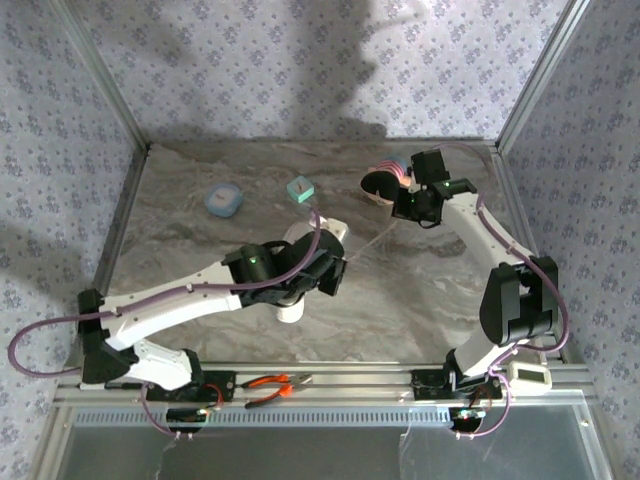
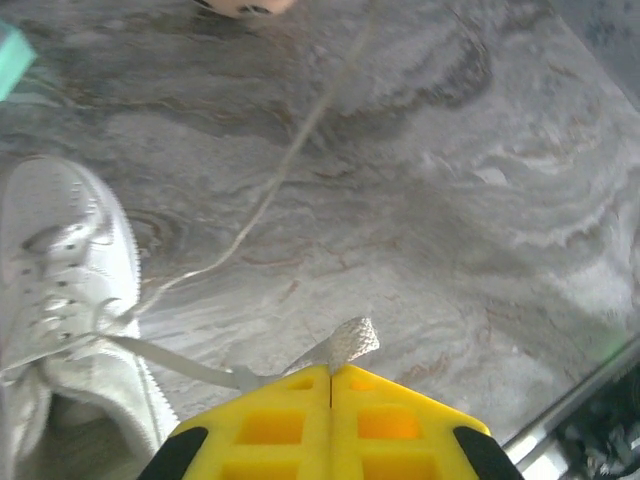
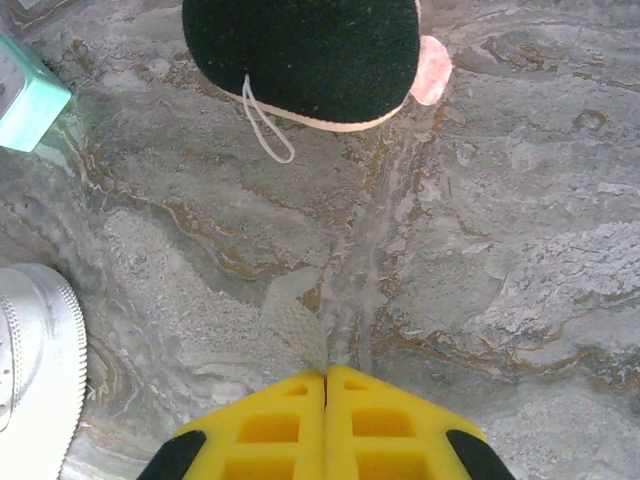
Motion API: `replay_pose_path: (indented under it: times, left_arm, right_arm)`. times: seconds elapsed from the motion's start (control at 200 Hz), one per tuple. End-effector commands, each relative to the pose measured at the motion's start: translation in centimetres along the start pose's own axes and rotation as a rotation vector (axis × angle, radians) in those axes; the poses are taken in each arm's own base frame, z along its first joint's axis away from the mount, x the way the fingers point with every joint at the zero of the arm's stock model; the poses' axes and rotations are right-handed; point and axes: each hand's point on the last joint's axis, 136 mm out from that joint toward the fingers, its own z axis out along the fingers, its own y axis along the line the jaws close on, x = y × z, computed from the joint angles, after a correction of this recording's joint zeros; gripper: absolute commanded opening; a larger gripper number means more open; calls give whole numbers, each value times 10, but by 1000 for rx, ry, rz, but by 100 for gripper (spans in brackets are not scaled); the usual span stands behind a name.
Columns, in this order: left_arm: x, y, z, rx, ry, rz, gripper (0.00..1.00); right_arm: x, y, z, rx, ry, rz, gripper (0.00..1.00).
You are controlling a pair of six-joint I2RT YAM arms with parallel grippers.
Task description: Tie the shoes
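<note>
To my judgement the tying has hardly begun. The white sneaker (image 2: 60, 290) lies about in the middle of the marble table (image 1: 420, 290), a little toward the near edge, and the left arm reaches over it. I see no knot and no bow; the two loose ends are only taken up and drawn away from each other.

The left gripper (image 2: 331, 375) is closed, its yellow fingers pressed together on the flat tip of the first lace (image 2: 190, 365), which runs from the eyelets to the fingertips. The right gripper (image 3: 326, 375), toward the far right corner, is closed too. It pinches the tip of the second lace (image 3: 293, 318), which goes as a long thin line across the table from the shoe to that claw.

So what is done is the grasping of both ends. What is left, I think, is nearly everything: crossing the laces, passing one under the other, pulling tight, then making the loops.

The sneaker is a low one, all white, with small holes over the toe and a ribbed edge around the sole. The lacing over the tongue looks loose rather than tight. The laces are thin and flat, so they may slip easily.

Just beyond the right gripper lies a dark round object (image 3: 300, 60) with a pale rim. A teal box (image 1: 299, 188) stands nearer the far edge. Both are apart from the shoe.
</note>
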Motion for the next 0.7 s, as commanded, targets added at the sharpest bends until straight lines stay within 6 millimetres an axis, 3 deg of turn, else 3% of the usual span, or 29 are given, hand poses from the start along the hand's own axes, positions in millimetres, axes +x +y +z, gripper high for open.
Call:
replay_pose_path:
  times: [0.0, 0.06, 0.23, 0.335, 0.475, 0.63, 0.694]
  left_arm:
    - [15, -18, 16, 62, 72, 132, 21]
    - [11, -17, 13, 55, 62, 179, 32]
    - [-7, 14, -15, -20, -36, 282, 55]
    - [-18, 50, -26, -37, -82, 184, 56]
    - [-15, 117, -38, -97, -103, -48, 56]
    - [5, 187, -50, -204, -123, -326, 58]
    - [24, 209, -50, -224, -75, -439, 58]
  right_arm:
    - [-1, 7, -5, -12, 8, -33, 0]
    - [0, 10, -6, -17, 8, -44, 0]
    - [3, 26, -13, -64, -23, -103, 0]
    - [6, 39, -21, -106, -43, -135, 0]
    - [14, 70, -43, -152, -87, -232, 0]
    - [43, 129, -76, -241, -133, -412, 0]
    - [58, 157, -90, -290, -146, -492, 0]
